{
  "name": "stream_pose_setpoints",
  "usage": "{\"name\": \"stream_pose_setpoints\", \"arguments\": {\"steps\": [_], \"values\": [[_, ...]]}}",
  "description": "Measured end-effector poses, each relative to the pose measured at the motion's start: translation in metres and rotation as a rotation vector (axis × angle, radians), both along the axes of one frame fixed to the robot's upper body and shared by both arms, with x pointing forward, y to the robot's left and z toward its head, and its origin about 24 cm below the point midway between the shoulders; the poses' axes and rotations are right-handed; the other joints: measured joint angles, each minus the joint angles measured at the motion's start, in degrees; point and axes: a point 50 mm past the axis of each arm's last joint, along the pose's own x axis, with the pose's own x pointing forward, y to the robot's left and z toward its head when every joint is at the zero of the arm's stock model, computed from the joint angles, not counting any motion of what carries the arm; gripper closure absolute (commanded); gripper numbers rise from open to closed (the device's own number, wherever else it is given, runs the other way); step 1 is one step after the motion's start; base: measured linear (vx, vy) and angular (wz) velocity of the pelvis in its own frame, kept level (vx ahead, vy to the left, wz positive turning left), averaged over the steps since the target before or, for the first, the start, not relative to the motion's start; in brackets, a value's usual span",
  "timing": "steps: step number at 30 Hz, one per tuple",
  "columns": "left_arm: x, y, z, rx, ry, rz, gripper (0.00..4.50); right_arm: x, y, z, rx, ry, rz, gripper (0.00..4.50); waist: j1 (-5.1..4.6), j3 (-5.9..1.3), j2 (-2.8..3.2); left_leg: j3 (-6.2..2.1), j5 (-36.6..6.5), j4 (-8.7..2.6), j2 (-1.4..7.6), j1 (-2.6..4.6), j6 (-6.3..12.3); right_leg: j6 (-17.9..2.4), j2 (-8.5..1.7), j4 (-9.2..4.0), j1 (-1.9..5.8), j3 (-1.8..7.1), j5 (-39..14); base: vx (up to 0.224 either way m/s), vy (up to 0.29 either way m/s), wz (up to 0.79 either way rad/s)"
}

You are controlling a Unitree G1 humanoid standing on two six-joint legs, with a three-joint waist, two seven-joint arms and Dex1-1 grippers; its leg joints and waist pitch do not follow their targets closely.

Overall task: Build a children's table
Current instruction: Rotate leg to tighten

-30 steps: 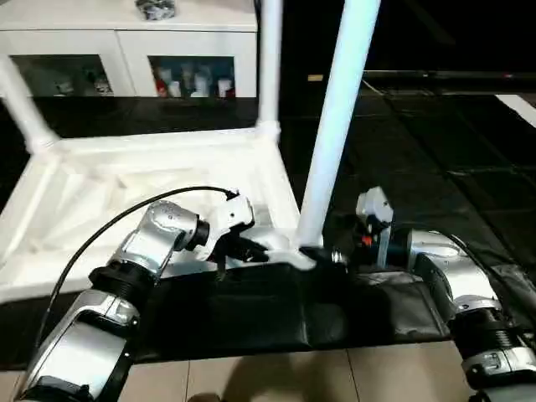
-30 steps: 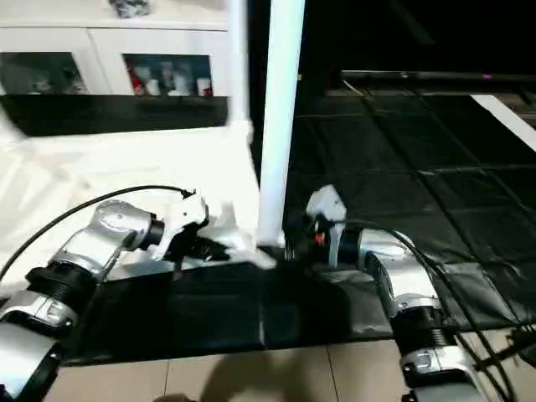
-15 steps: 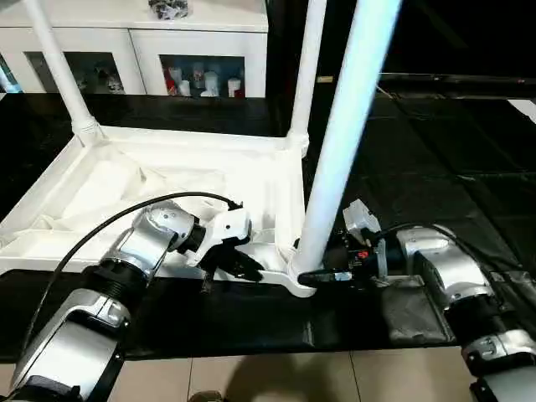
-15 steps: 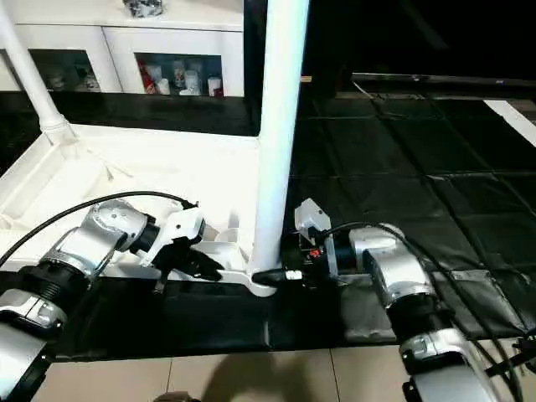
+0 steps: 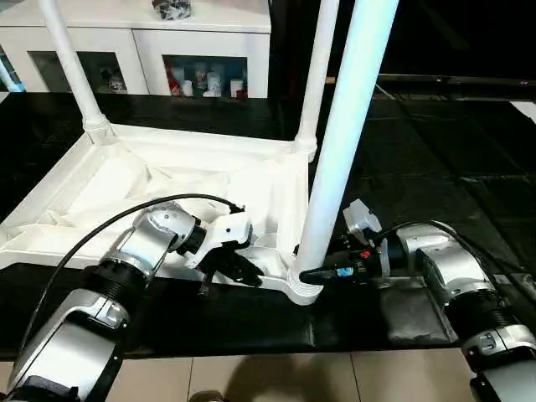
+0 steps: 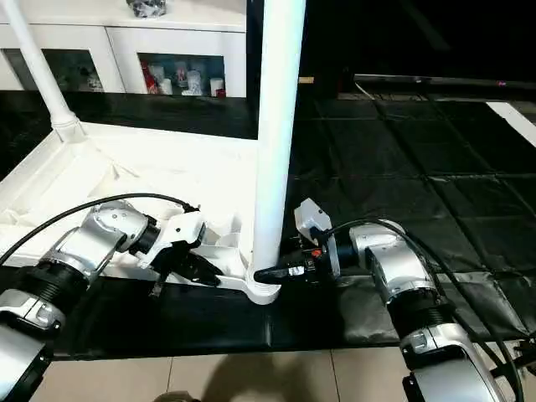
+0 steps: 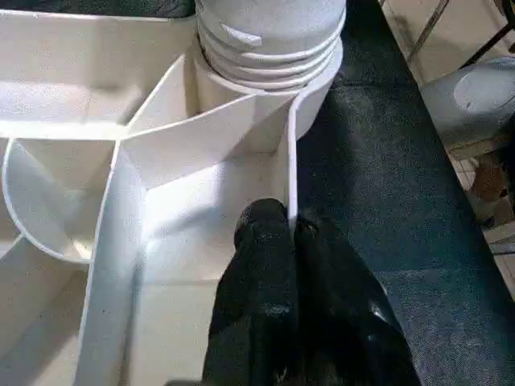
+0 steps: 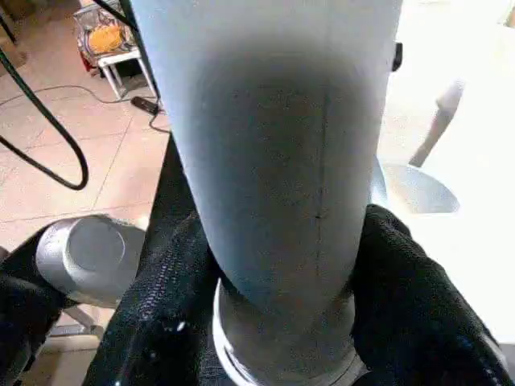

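The near-right leg (image 5: 339,159) is standing upright in the corner socket (image 5: 303,286) of the upside-down table top (image 5: 159,188), which is lying on the black mat (image 5: 251,322). The right gripper (image 8: 282,265) is hugging the leg's base, one finger on each side, apparently clamping it. The left gripper (image 7: 291,241), just left of the socket, is pinching the top's thin near rim. If the thread is sitting crooked, turning is risking a jam; a slipping rim pinch would be letting the top swing.
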Motion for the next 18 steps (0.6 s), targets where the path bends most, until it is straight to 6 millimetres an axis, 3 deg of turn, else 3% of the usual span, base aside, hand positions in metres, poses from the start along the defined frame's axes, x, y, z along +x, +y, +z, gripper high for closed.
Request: {"name": "stream_pose_setpoints", "arguments": {"steps": [6, 10, 12, 14, 18], "values": [[0.001, -0.005, -0.002, -0.019, 0.026, 0.032, 4.50, -0.004, 0.000, -0.003, 0.011, 0.009, -0.029, 2.48, 0.29, -0.01, 0.00, 0.00, 0.00, 0.00, 0.00, 0.07, 0.00, 0.00, 0.00, 0.00, 0.09, 0.00, 0.00, 0.000, 0.000, 0.00], [0.004, -0.013, -0.008, -0.033, 0.057, 0.133, 4.50, -0.011, -0.007, -0.011, 0.028, 0.002, -0.176, 2.50, 0.19, -0.02, 0.03, 0.22, 0.06, 0.01, 0.11, 0.73, 0.03, 0.40, -0.03, -0.09, 0.83, 0.09, -0.24, 0.000, 0.000, 0.00], [0.007, -0.014, -0.010, -0.038, 0.055, 0.204, 4.50, -0.009, -0.006, -0.015, 0.046, 0.000, -0.291, 2.51, -0.46, -0.02, 0.01, 0.23, 0.08, 0.02, 0.14, 1.18, 0.00, 0.49, -0.03, -0.17, 1.19, 0.07, -0.29, 0.000, 0.000, 0.00], [0.013, -0.015, -0.011, -0.038, 0.049, 0.296, 4.50, -0.004, 0.001, -0.021, 0.071, -0.008, -0.450, 2.53, -1.74, 0.00, 0.04, 0.22, 0.10, 0.02, 0.12, 1.56, -0.05, 0.58, -0.04, -0.34, 1.48, -0.01, -0.35, 0.000, 0.000, 0.00], [0.025, -0.028, -0.013, -0.054, 0.029, 0.499, 4.50, 0.017, 0.016, -0.025, 0.088, -0.011, -0.765, 2.54, -4.71, 0.05, 0.20, -0.29, 0.09, 0.04, 0.21, 1.47, -0.06, 0.59, -0.14, -1.45, 1.87, -1.02, -0.35, 0.000, 0.000, 0.00]]}}
